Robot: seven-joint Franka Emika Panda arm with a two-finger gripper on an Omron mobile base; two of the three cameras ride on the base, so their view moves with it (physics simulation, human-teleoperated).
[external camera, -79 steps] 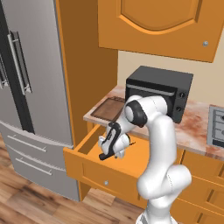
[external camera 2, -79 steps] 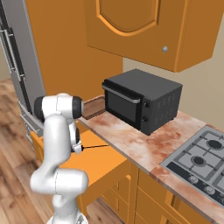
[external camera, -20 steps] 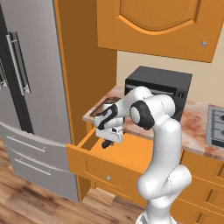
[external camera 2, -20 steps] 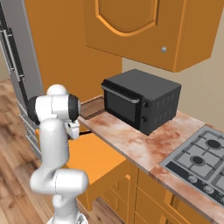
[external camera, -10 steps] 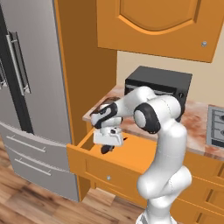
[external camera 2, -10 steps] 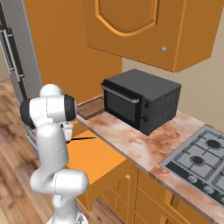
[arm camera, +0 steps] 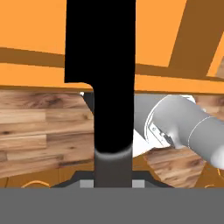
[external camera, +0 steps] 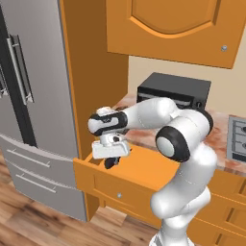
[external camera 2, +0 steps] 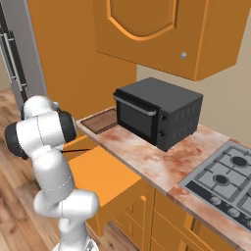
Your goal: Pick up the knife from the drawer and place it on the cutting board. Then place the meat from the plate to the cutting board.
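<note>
I lift my gripper (external camera: 111,162) out of the drawer (external camera: 144,178) and swing it toward 9 o'clock, so it now hangs above the drawer's left front corner. The knife (arm camera: 105,74), clamped between my fingers, comes up with it.

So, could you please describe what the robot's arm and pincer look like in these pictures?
The arm is glossy white, built of rounded tubular links with dark grey-black bands and round caps at the joints. The hand is a flat white block, and the pincer below it has small dark fingers. No cables or markings are visible.
</note>
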